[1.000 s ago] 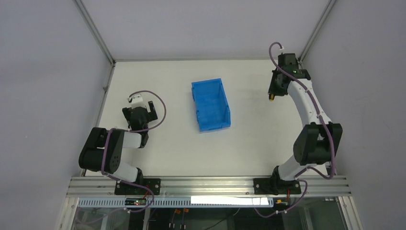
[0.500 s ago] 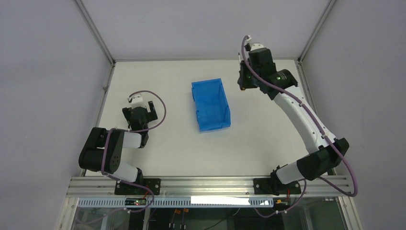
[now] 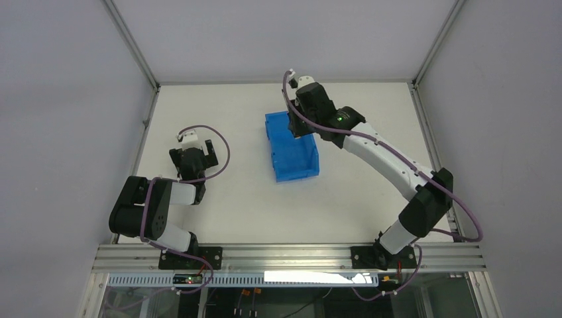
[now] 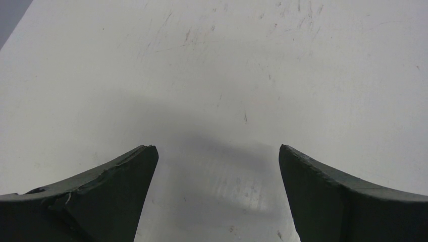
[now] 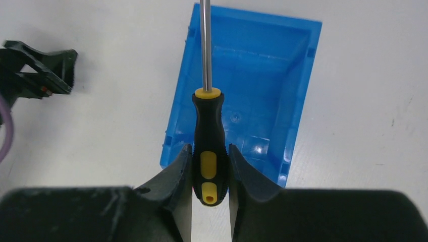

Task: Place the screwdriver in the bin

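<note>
Currently held: the screwdriver [image 5: 208, 146], its black and yellow handle pinched between my two right fingers [image 5: 174, 174].
Right claw [image 5: 209, 149]: clenched on that handle, one finger on each side and the butt end sitting between them.
Screwdriver pose: the thin shaft points straight away from my wrist and runs out of the top of my right wrist view; the yellow collar sits just past my fingertips.
Screwdriver place: up in the air in my grip, not touching the bin [image 5: 299, 70]. In my wrist view the handle and shaft lie across the bin's open inside.
Bin: bright blue, standing open side up on the white counter [image 3: 219, 199] near its middle, turned a little askew.
Right arm: from the top view it stretches out across the counter, with the wrist over the bin's far end.
Left claw [image 4: 217, 147]: released, fingers spread wide with only bare counter between them.
Left arm: folded back on the left, well apart from the bin.
</note>
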{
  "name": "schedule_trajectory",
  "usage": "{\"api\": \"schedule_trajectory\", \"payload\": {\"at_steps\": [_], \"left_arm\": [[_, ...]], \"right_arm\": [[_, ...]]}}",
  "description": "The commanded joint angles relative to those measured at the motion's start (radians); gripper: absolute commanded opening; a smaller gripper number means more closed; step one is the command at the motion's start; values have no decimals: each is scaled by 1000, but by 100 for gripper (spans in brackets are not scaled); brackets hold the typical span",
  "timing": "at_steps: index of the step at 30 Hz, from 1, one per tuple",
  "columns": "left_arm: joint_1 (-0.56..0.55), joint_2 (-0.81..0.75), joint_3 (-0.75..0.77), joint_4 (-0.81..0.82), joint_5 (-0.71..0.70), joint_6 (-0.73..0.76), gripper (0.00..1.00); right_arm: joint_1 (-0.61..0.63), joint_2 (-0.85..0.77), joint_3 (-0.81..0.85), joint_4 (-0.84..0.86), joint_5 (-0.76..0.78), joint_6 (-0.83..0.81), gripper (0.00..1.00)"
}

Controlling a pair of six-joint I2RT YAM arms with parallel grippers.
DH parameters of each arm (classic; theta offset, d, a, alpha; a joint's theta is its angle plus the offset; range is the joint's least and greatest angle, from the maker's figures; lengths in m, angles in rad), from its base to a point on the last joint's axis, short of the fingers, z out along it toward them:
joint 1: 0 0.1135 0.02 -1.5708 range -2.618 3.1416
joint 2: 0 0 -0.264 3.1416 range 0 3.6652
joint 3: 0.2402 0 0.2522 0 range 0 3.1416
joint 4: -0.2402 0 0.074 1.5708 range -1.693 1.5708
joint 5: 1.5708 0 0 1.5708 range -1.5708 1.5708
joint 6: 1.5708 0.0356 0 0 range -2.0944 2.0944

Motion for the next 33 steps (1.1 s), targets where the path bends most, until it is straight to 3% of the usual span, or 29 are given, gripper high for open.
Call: {"api": "schedule_trajectory", "payload": {"at_steps": [1, 14, 24, 33], "left_arm": [[-4, 1, 17, 22, -17, -12, 99], [-4, 2, 16, 22, -18, -12, 99], [-4, 1, 16, 22, -17, -12, 99], [-4, 2, 16, 22, -17, -11, 99]], "right_arm": [[8, 66, -56, 88, 22, 54, 0], [12, 226, -256, 202, 24, 139, 0], [15, 350, -225, 195, 44, 136, 0], [29, 322, -164, 124, 77, 109, 39]]}}
